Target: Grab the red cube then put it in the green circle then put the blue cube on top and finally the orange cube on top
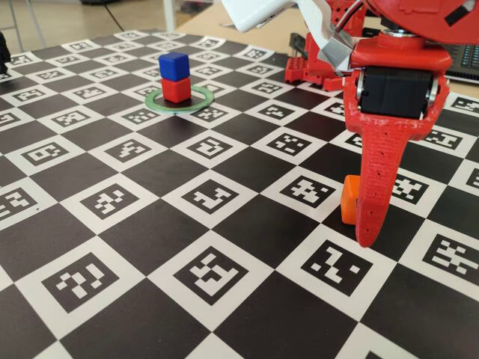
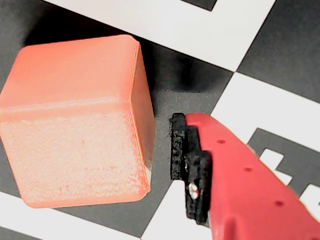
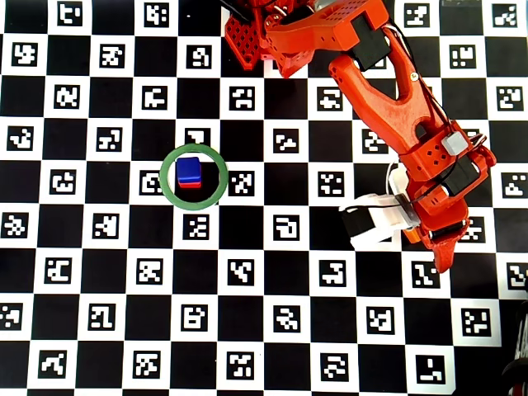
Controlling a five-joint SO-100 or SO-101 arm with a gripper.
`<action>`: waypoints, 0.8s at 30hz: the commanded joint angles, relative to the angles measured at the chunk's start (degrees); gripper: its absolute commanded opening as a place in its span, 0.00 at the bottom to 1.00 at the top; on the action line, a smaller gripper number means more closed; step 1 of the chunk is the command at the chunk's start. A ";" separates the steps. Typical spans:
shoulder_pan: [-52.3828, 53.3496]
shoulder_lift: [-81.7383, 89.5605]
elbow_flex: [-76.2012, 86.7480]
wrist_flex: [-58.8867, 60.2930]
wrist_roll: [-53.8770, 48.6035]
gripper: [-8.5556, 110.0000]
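The red cube (image 1: 177,90) sits inside the green circle (image 1: 200,93) left of centre on the board, with the blue cube (image 1: 174,66) stacked on top of it. From overhead the blue cube (image 3: 190,171) covers most of the red one inside the ring (image 3: 169,190). The orange cube (image 1: 349,200) rests on the board at the right. My red gripper (image 1: 359,224) is lowered at it and open. In the wrist view the orange cube (image 2: 75,125) fills the left, and one black pad (image 2: 192,170) stands just to its right with a small gap. The other finger is out of view.
The checkerboard mat with printed markers (image 1: 209,269) covers the table. The arm's red base (image 3: 256,37) stands at the far edge. A white wrist-camera housing (image 3: 375,221) juts out beside the gripper. A dark keyboard-like thing (image 1: 465,63) lies at the far right.
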 commanded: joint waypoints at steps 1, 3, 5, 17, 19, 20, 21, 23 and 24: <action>0.09 1.58 -1.67 -0.18 -1.67 0.47; 0.09 1.58 -1.76 -0.18 -2.55 0.47; 0.09 1.58 -1.76 -0.18 -3.43 0.47; 0.88 1.58 -2.37 -0.26 -7.29 0.46; 0.97 1.58 -2.37 -0.26 -7.73 0.46; 0.97 1.49 -2.37 -0.26 -8.17 0.46; 0.97 1.49 -2.37 -0.26 -8.44 0.46; 0.97 1.49 -2.46 -0.26 -9.05 0.46; 0.97 1.49 -2.46 -0.26 -9.40 0.46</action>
